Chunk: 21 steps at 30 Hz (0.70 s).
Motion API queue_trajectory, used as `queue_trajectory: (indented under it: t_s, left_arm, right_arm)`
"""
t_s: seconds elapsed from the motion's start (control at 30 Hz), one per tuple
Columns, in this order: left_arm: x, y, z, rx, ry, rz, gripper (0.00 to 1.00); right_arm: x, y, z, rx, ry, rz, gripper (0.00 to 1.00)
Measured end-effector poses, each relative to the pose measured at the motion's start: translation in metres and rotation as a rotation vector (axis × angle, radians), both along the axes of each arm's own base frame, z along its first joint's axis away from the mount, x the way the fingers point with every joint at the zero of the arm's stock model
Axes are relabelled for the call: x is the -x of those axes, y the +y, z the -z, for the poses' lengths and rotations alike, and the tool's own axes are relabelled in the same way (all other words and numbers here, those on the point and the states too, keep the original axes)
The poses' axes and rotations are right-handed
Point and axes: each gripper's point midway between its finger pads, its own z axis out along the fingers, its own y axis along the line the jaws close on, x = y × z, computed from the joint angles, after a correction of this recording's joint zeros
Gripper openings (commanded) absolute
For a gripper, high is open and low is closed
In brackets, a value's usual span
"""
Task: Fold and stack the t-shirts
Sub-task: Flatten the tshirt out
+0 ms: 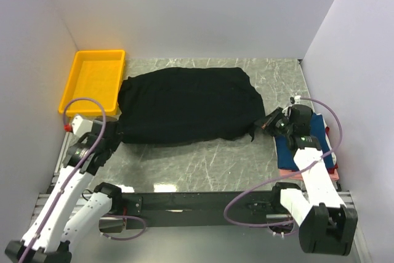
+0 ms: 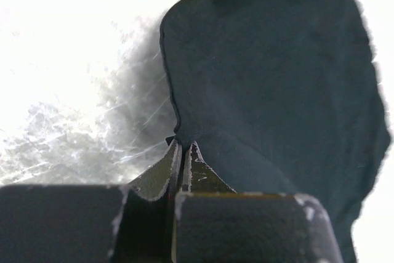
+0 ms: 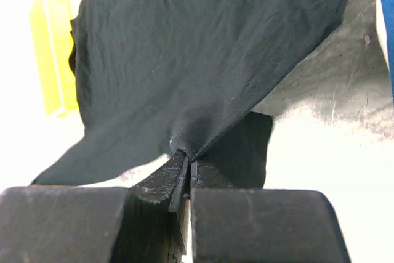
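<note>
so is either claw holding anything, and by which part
Both hold the black shirt: the left claw pinches its near left edge, the right claw its near right corner.

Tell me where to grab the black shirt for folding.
Take the black shirt by its near corners, one from each side, low over the table: it lies spread flat. Left tool and right tool pinch those corners.

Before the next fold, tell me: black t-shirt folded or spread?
Spread: black t-shirt lies wide and flat, no compact fold; left gripper and right gripper each pinch an edge.
</note>
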Motion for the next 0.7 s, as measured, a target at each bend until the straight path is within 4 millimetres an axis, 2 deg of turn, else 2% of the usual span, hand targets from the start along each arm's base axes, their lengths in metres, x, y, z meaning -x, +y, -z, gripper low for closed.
queue_trajectory:
  t_s: [0.23,0.3,0.4,0.5,0.6,0.7]
  left_arm:
    - [0.006,0.014,-0.061,-0.034,-0.140,-0.006,0.00]
    - [0.005,0.016,-0.080,-0.044,-0.184,-0.004,0.00]
    - [0.001,0.019,-0.115,-0.061,-0.259,0.003,0.00]
    - [-0.008,0.018,-0.157,-0.080,-0.341,0.017,0.00]
    - [-0.017,0.018,-0.203,-0.095,-0.433,0.028,0.00]
    - [-0.017,0.019,-0.250,-0.104,-0.534,0.039,0.00]
  right_arm:
    - [0.015,-0.003,-0.020,0.013,-0.045,0.032,0.00]
    - [0.016,-0.003,-0.032,0.002,-0.070,0.043,0.00]
    - [0.012,-0.002,-0.061,-0.020,-0.113,0.060,0.00]
    - [0.004,-0.004,-0.113,-0.024,-0.191,0.074,0.00]
    - [-0.002,-0.007,-0.189,-0.021,-0.334,0.093,0.00]
    - [0.006,-0.007,-0.259,-0.014,-0.480,0.099,0.00]
